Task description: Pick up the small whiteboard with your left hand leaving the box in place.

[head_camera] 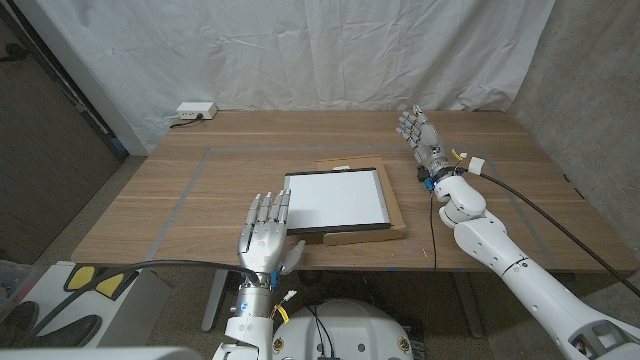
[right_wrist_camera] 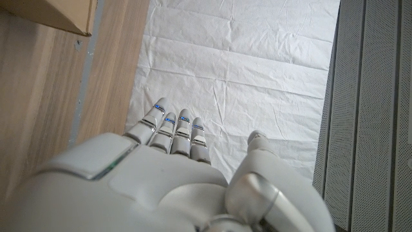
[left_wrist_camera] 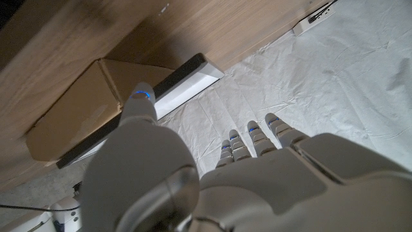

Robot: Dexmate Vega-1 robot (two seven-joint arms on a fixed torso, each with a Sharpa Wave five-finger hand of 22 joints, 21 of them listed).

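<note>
While the small whiteboard [head_camera: 336,200] lies flat on top of the brown box [head_camera: 397,222] in the middle of the counter [head_camera: 180,200], the left robot hand [head_camera: 266,226] waits just beside its near left corner. This robot hand has its fingers straight and a little apart, and it holds nothing. From the head view, its fingertips [head_camera: 272,203] reach up to the board's left edge, but it is hard to tell if they touch it or are just next to it. The whiteboard is to the right of the left robot hand and a little farther from the robot. Its long side runs left to right across the counter, though it is close to square. In the left wrist view, the board's dark frame [left_wrist_camera: 187,71] sits on the box [left_wrist_camera: 71,109], with the thumb [left_wrist_camera: 139,103] pointing toward it. The right robot hand [head_camera: 419,133] is up off the counter, beyond the board's far right corner, with fingers spread and nothing in it. The left robot hand is nearer to the board, so I think it should slide right and get its fingers under the board's edge, while the box stays put.
</note>
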